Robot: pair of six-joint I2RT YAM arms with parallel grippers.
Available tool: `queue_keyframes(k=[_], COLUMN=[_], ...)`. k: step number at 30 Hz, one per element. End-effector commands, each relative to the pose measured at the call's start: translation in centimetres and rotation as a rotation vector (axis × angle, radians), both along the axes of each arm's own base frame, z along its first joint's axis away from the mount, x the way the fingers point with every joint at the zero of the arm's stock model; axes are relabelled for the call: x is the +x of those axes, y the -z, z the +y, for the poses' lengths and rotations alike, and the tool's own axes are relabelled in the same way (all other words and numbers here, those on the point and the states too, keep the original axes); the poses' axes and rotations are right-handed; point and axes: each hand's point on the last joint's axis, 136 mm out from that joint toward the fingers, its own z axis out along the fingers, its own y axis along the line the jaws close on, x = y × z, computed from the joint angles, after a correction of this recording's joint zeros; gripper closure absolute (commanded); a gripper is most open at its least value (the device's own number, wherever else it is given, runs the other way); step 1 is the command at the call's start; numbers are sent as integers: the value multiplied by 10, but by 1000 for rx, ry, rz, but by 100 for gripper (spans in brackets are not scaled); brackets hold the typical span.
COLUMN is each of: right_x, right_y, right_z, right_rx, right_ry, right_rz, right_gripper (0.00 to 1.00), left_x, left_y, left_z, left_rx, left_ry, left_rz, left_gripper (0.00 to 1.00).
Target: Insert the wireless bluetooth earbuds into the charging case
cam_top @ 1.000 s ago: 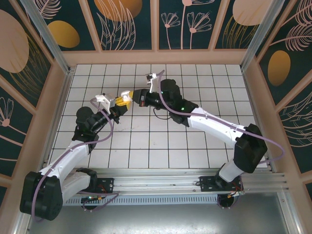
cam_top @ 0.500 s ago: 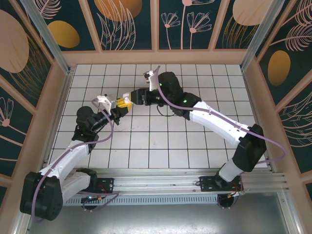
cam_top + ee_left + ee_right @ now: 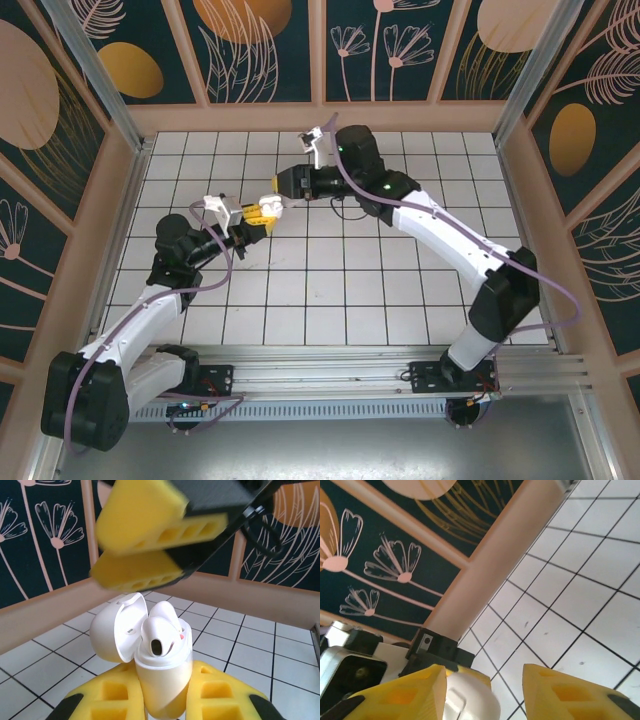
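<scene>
Case (image 3: 161, 677) upright in left gripper (image 3: 163, 697) — lid open, earbuds (image 3: 156, 636) inside.

Overhead looks down; both close wrist views share the charging case (image 3: 162, 677)

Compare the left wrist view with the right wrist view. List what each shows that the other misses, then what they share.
Left wrist view: the earbuds seated in the charging case, whose lid stands open, and the left pincer clamped on the case body. Right wrist view: the left arm's white wrist mount, behind the case. Shared: the case itself, the right pincer with its fingers apart above it, the tiled floor and the flowered wall.
</scene>
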Motion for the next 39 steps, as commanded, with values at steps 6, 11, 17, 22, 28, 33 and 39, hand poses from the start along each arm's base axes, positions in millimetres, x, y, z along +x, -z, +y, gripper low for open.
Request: queue_keyframes(k=[6, 11, 17, 22, 28, 33, 39], right_x=[-40, -67, -84, -50, -3, 8, 22], right_y=[0, -22, -16, -7, 15, 47, 108], right_z=[19, -1, -34, -74, -162, -230, -308], right_rx=[64, 83, 40, -50, -179, -243, -458], right_ry=[-276, -314, -238, 64, 579, 884, 1166], right_rz=[71, -30, -89, -166, -302, -358, -196], right_gripper=[77, 81, 80, 65, 35, 1, 1], left_x=[-1, 7, 17, 42, 70, 69, 61], left_y=[-7, 0, 3, 41, 133, 206, 239], left_z=[-7, -7, -7, -7, 0, -4, -19], left_rx=[-15, -49, -77, -39, 37, 162, 237], left_ry=[51, 35, 21, -48, -221, -316, -316], left_rz=[33, 109, 169, 338, 699, 919, 1011], left_gripper=[100, 100, 100, 100, 100, 96, 93])
